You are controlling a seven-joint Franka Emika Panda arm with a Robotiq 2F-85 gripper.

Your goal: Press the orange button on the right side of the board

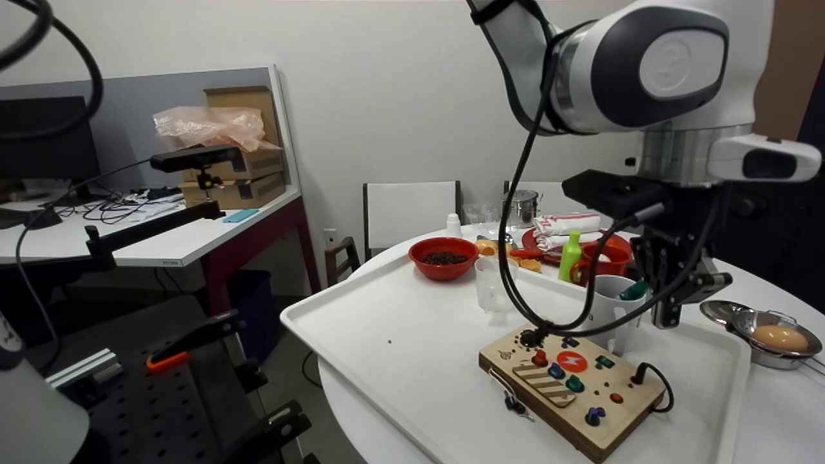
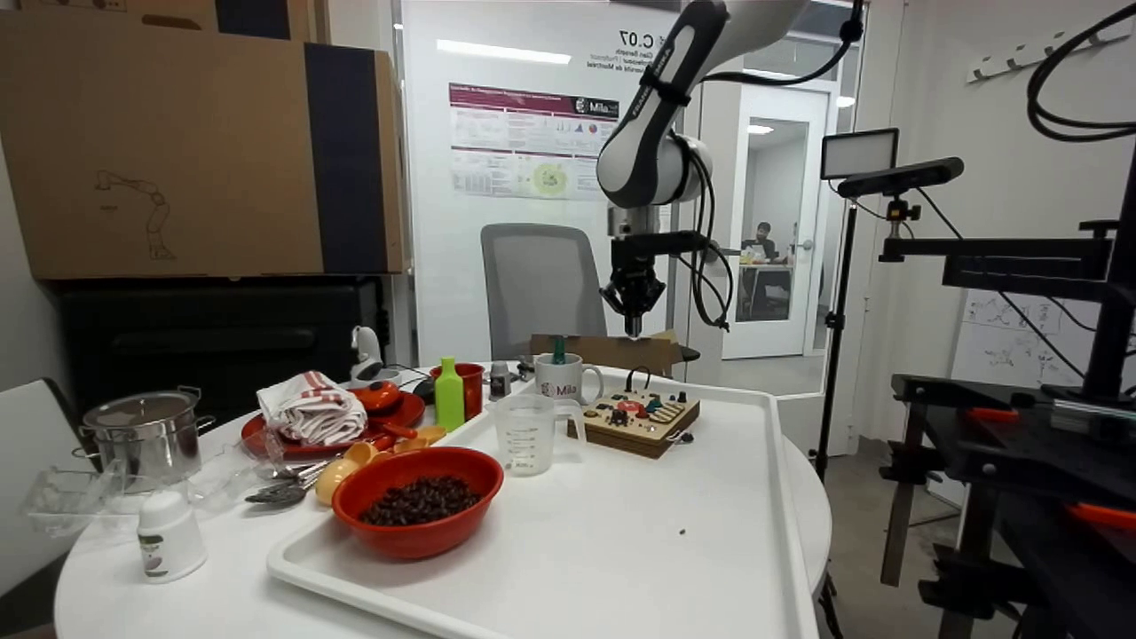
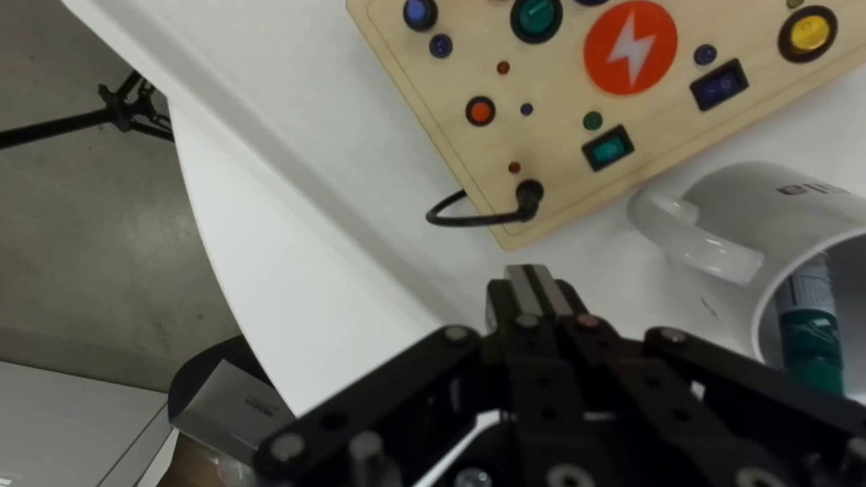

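Note:
The light-wood board lies on a white tray, studded with coloured knobs and buttons; it also shows in an exterior view and at the top of the wrist view. The orange button, in a black ring, is near the board's left edge in the wrist view; it also shows in an exterior view. My gripper is shut with nothing between the fingertips. It points down, above and apart from the board, off its cable corner, in both exterior views.
A white mug holding a green-capped item stands close beside the board. A black cable loops from the board's corner. The tray's raised rim is nearby. A clear measuring cup and a red bowl of beans stand farther along.

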